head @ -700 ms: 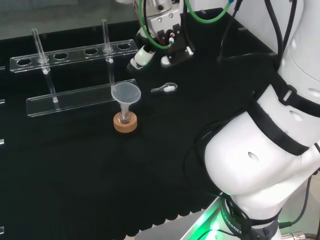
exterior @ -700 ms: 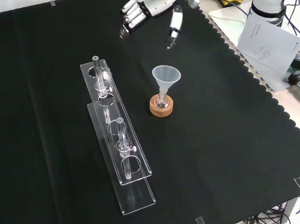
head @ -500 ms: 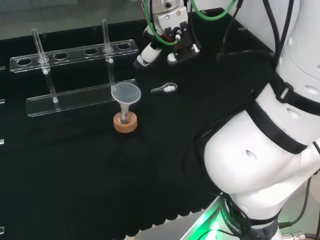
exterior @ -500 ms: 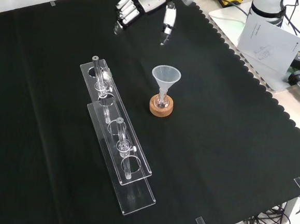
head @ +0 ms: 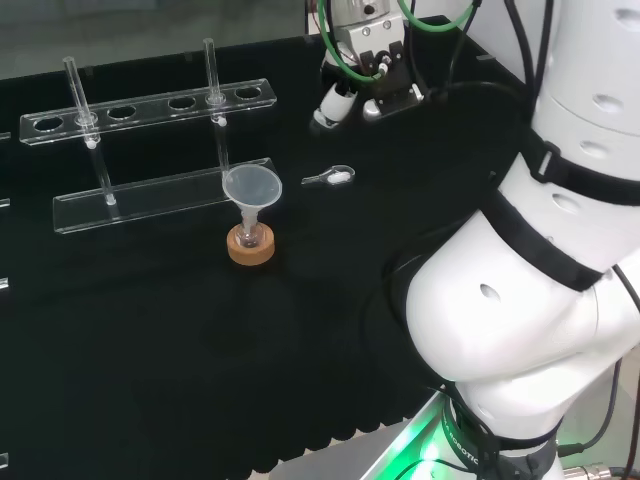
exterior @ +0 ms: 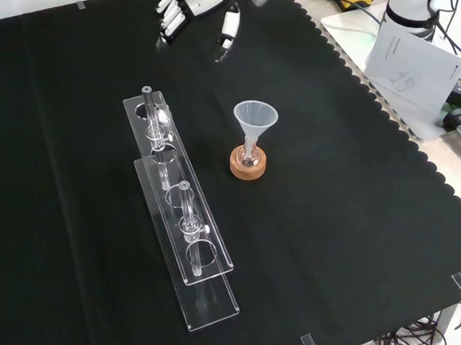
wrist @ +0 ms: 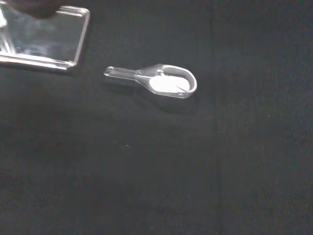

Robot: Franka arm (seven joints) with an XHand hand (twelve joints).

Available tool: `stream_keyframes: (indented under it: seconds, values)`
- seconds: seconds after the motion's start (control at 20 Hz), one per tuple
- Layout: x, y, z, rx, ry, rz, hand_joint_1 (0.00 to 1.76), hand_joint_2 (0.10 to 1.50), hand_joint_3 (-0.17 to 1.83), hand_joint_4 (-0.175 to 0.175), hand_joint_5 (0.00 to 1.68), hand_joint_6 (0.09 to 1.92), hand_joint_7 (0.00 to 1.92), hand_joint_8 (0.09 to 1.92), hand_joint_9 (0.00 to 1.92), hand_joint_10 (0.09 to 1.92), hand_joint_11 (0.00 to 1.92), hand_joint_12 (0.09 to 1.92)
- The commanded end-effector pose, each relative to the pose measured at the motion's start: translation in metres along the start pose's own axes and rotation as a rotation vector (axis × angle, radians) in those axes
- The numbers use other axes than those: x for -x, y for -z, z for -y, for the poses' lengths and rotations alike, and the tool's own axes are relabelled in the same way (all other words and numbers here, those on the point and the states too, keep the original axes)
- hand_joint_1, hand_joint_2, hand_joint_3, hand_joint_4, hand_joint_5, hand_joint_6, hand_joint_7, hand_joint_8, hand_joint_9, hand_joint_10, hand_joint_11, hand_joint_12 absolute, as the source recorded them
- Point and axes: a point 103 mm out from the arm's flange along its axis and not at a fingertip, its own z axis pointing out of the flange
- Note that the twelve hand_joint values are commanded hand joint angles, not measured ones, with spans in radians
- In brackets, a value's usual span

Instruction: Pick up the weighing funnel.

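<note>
The weighing funnel (head: 331,178) is a small clear scoop with a short stem, lying flat on the black cloth to the right of the big funnel in the head view. In the wrist view the weighing funnel (wrist: 161,81) holds some white powder in its bowl. My hand (head: 362,88) hovers above the cloth, farther off than the scoop and apart from it. In the front view the hand (exterior: 194,0) is at the top edge, open, fingers spread and relaxed, with nothing in it.
The big funnel (head: 252,187) stands in a small flask on a cork ring (head: 250,246). One clear two-level test tube rack (head: 150,104) (head: 155,195) with upright rods stands left of it in the head view. One rack corner (wrist: 46,41) lies near the scoop.
The hand has moved to the right in the head view, and up and to the left in the front view. It stays open. The weighing funnel has not moved.
</note>
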Motion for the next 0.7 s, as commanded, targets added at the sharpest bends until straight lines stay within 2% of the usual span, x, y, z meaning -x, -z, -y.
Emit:
stream_keyframes:
  seconds: [0.05,0.4,0.7]
  values:
    - [0.033,-0.043,-0.057,-0.052,0.029,0.000,0.84,0.72,0.38,-0.017,0.55,0.09,0.49,0.65,0.66,0.54,0.39,1.34]
    - [0.029,-0.087,-0.099,-0.109,0.081,0.009,0.89,0.68,0.47,-0.014,0.57,0.09,0.50,0.64,0.66,0.51,0.40,1.33]
    - [0.034,-0.101,-0.122,-0.114,0.101,0.018,0.90,0.64,0.55,-0.014,0.57,0.09,0.48,0.64,0.65,0.51,0.40,1.33]
